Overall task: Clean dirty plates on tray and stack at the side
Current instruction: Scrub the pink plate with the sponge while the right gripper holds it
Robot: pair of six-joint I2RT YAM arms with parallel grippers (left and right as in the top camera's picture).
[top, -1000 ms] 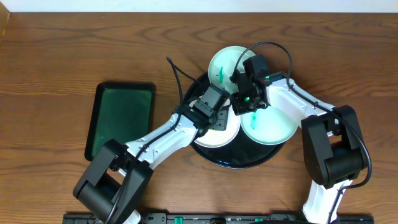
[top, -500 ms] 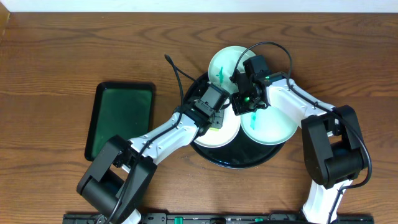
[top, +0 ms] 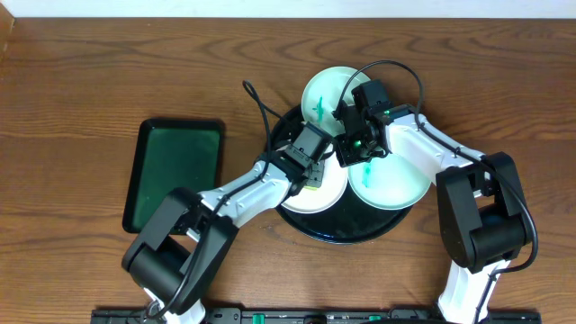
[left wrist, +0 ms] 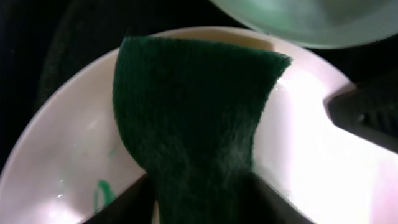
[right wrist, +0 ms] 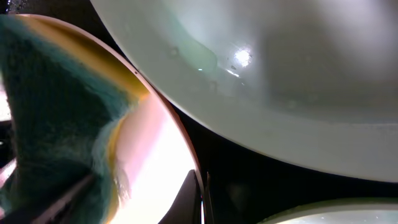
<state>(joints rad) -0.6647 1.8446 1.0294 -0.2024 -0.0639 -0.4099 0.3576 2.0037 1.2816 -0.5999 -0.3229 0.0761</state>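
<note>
The black tray holds three plates. My left gripper is closing on a dark green sponge and presses it onto the front-left white plate. That plate carries a small teal smudge. My right gripper is shut on the same plate's rim, one finger on each side. The sponge also shows at the left of the right wrist view. A pale-mint plate lies at the tray's far edge, another at its right.
A dark green rectangular tray lies on the wooden table left of the black tray. Cables loop above both wrists over the tray. The two grippers stand close together over the front-left plate.
The left arm's elbow has swung a little to the right and the sponge has shifted slightly on the plate. The right gripper and the plates have not moved.
</note>
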